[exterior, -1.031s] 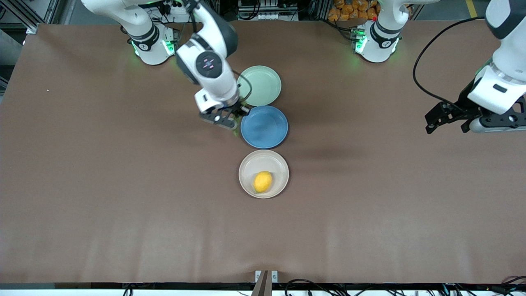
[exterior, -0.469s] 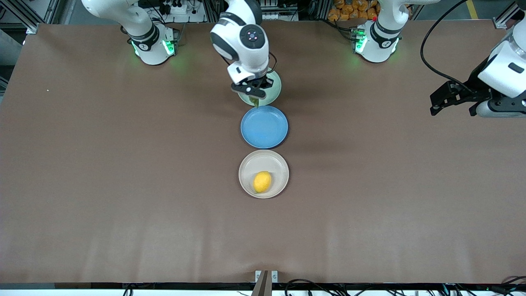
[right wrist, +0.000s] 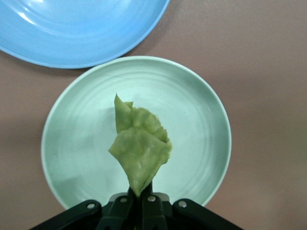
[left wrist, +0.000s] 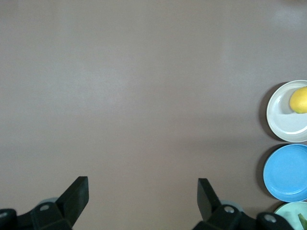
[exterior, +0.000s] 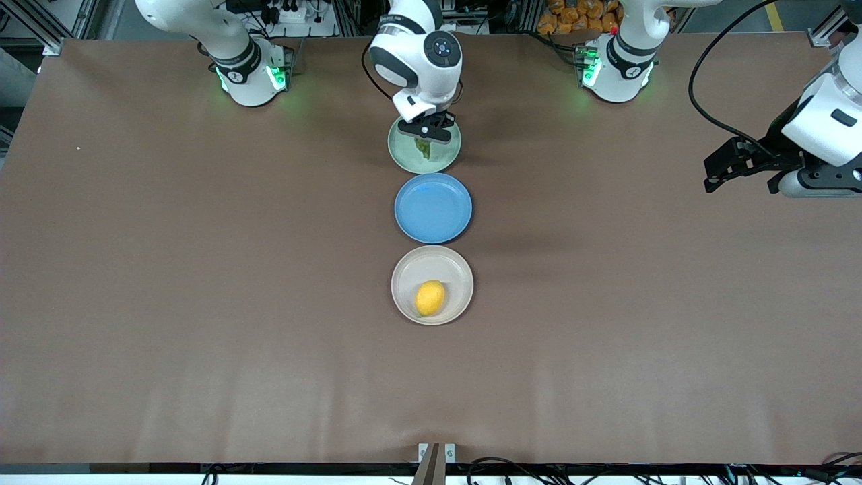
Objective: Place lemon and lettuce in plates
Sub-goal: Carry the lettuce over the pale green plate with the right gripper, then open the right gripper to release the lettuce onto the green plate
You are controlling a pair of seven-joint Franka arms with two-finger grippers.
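Note:
My right gripper (exterior: 424, 132) (right wrist: 142, 197) is shut on the lettuce (right wrist: 139, 148) (exterior: 423, 148), a crinkled green leaf that hangs from its stalk over the pale mint green plate (right wrist: 192, 110) (exterior: 444, 156). The lemon (exterior: 430, 298) (left wrist: 299, 99) lies in the cream-white plate (exterior: 456, 269) (left wrist: 285, 122), the plate nearest the front camera. My left gripper (exterior: 737, 170) (left wrist: 143, 194) is open and holds nothing, up over bare table at the left arm's end, where the arm waits.
A blue plate (exterior: 433, 207) (right wrist: 72, 28) (left wrist: 288, 172) sits between the mint plate and the cream-white one, the three in a row down the middle of the brown table (exterior: 202, 269).
The right arm has carried the lettuce from beside the blue plate to over the mint plate. The left arm has risen slightly at its end of the table.

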